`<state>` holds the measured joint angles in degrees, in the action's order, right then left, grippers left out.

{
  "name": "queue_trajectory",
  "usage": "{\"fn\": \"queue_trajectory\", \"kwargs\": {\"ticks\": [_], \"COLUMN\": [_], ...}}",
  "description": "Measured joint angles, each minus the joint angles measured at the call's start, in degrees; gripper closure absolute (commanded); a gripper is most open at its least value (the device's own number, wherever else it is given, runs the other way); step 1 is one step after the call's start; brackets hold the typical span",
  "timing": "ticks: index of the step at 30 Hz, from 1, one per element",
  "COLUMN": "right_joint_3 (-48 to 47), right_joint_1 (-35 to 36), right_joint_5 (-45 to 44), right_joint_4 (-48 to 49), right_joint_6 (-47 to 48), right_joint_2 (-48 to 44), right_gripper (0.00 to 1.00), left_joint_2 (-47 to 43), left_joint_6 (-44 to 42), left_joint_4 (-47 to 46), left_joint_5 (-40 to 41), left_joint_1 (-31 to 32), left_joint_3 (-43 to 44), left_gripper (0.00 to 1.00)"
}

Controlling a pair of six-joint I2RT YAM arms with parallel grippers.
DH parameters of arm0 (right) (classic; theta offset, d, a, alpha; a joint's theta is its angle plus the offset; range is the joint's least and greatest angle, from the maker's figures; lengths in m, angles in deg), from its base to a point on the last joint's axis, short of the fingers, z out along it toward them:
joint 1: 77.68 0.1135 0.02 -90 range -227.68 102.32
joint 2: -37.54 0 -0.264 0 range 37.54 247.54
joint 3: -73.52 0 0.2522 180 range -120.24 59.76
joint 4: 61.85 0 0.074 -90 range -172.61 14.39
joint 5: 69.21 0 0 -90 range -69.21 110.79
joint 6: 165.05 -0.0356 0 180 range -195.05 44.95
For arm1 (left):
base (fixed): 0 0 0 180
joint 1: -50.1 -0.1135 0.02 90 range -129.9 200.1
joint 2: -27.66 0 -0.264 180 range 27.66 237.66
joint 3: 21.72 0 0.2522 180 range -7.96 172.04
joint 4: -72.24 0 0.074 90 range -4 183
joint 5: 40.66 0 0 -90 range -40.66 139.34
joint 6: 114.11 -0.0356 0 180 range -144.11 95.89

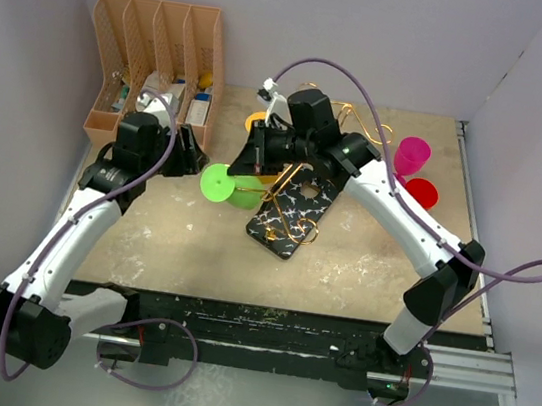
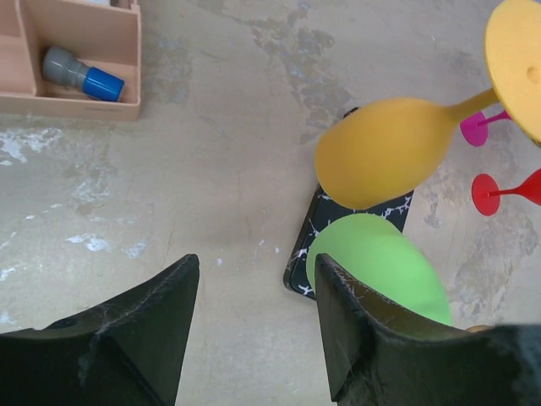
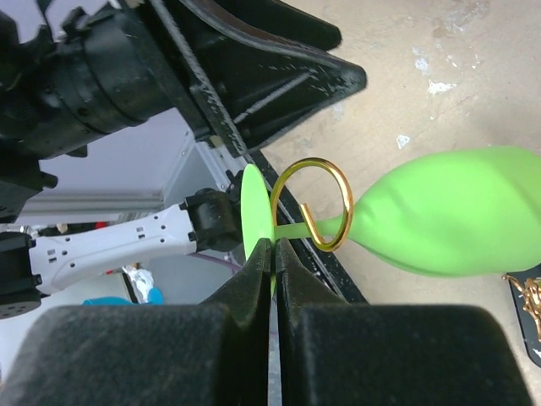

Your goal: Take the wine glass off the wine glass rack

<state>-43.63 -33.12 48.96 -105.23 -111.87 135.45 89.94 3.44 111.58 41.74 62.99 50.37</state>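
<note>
At the far left corner of the tabletop stands a peach organiser. One of its compartments holds a grey tube with a blue cap.

Just right of the organiser, the left gripper hangs above bare tabletop. Its two fingers are spread wide with nothing between them, and it points toward the rack.

The green glass comes next, lying on its side in the air at the left edge of the rack. Its foot faces the left arm and its bowl points back toward the rack's post. Its thin stem runs through a gold curl at the end of one rack arm, so the glass is on the rack. From the left wrist, the bowl shows over the near corner of the black, white-veined base.

The right gripper reaches in over the rack from the right. Its fingers are pressed together on the rim of the green glass's foot. Only the foot parts the fingers.

An orange glass also lies sideways off the tabletop, just beyond the green glass and above the base, with its foot turned to the back. What holds it up cannot be made out.

The rack's gold wires spread behind the right wrist, which hides part of them in the top view.

Farther right, well apart from the rack, a pink glass and a red glass are near each other on the tabletop, the pink one farther back.
</note>
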Motion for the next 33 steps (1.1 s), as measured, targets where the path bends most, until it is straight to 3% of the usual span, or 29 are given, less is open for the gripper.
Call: {"fn": "queue_trajectory", "kwargs": {"ticks": [13, 21, 33], "right_joint_3": [3.7, 3.7, 1.7], "right_joint_1": [-3.7, -4.9, -5.6], "right_joint_5": [-4.9, -9.2, -7.3], "right_joint_4": [0.6, 2.6, 9.1], "right_joint_6": [-2.1, -1.5, -4.4], "right_joint_2": [-5.9, -6.4, -4.3], "right_gripper": [1.0, 1.0, 1.0], "left_joint_2": [-5.0, -7.5, -11.1], "left_joint_6": [-0.1, 0.5, 2.1], "left_joint_4": [4.9, 6.7, 9.6], "left_joint_5": [9.6, 10.5, 10.1], "left_joint_1": [0.0, 0.0, 0.0], "left_joint_3": [4.3, 6.3, 6.3], "left_gripper": [0.36, 0.36, 0.36]}}
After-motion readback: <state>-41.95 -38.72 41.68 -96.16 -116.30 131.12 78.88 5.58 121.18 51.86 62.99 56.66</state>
